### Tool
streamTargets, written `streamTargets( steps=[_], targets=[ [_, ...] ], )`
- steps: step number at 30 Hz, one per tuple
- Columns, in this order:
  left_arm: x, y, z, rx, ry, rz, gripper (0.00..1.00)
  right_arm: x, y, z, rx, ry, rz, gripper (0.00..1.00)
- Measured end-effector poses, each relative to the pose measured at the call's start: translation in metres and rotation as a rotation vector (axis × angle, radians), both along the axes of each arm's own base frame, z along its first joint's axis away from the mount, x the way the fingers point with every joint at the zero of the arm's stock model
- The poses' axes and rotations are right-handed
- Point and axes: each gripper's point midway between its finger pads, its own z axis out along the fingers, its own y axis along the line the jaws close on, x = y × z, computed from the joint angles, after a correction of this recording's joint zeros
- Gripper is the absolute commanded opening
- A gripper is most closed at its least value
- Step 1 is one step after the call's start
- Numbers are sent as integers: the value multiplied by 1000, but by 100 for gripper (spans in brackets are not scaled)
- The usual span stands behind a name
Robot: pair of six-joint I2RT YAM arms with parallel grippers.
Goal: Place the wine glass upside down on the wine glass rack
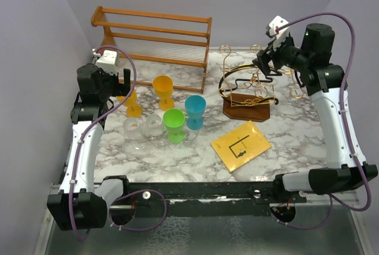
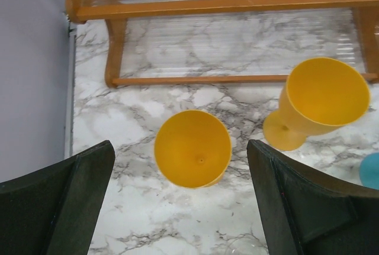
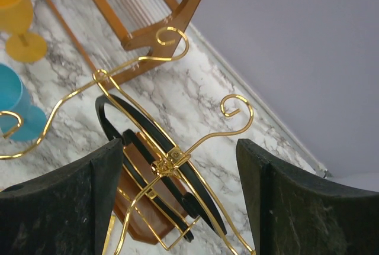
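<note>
Directly below the left fingers point(image 2: 65, 202), centred in the gap between them: a yellow glass point(image 2: 193, 148), upright on the counter point(image 2: 148, 219), mouth open toward the fingers, with its long axis pointing straight down away from them. Spread wide on that side, with nothing pinched. Beyond and to the right of the same fingers, a second yellow glass point(image 2: 320, 104), also upright, just short of a wooden shelf point(image 2: 225, 5). Well apart to their far right, across the counter, the rack point(image 1: 249, 92): gold wire with curled hooks on a dark wooden base. Above that rack, the right fingers point(image 3: 65, 207), likewise parted, straddling a gold wire arm without touching it and gripping nothing. Back toward the arm bases from the first yellow glass: a pair of clear glasses point(image 1: 154, 126), a green glass point(image 1: 174, 125) and a blue glass point(image 1: 195, 112), all standing free of any fingers. Looks like a pick for the left side, by far the nearer to the glass beneath it. Probably calls for a straight drop along that upright axis to close on the bowl, then a flip of the axis, mouth downward, before the carry rightward to the hooks. Hard to tell the intended hook from here.
</note>
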Motion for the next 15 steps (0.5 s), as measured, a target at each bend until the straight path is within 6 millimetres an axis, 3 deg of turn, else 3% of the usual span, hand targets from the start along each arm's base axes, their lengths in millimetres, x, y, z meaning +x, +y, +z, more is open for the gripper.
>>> streamTargets(
  steps=[3, 7, 15],
  targets=[
    [2, 18, -3, 10, 16, 64, 96, -11, 1, 28, 57, -66, -18, 78],
    [6, 35, -11, 12, 57, 121, 96, -25, 1, 50, 109, -113, -30, 78],
    [18, 47, -29, -23, 153, 149, 96, -30, 3, 49, 150, -85, -39, 79]
  ],
)
